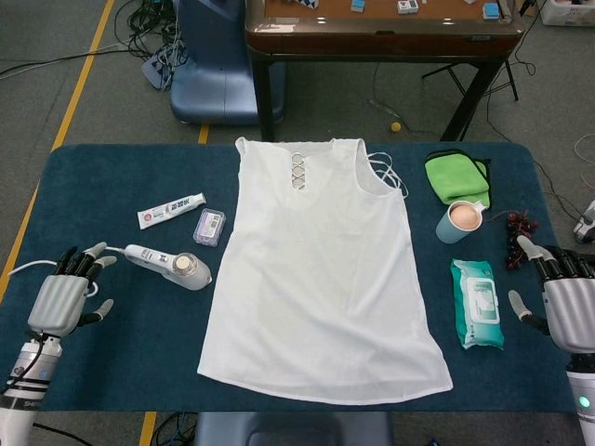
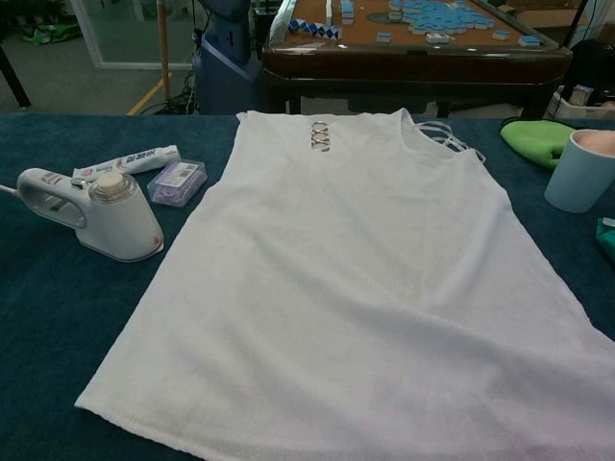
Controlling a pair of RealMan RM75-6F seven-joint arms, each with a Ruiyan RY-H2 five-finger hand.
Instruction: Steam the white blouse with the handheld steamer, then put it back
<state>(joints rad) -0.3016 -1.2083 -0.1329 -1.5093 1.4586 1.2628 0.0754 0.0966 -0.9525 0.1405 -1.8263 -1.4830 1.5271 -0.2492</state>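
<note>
Matt white cloth blouse (image 2: 356, 279), glossy white plastic steamer (image 2: 96, 213), matt blue fabric table cover (image 1: 112, 186)
</note>
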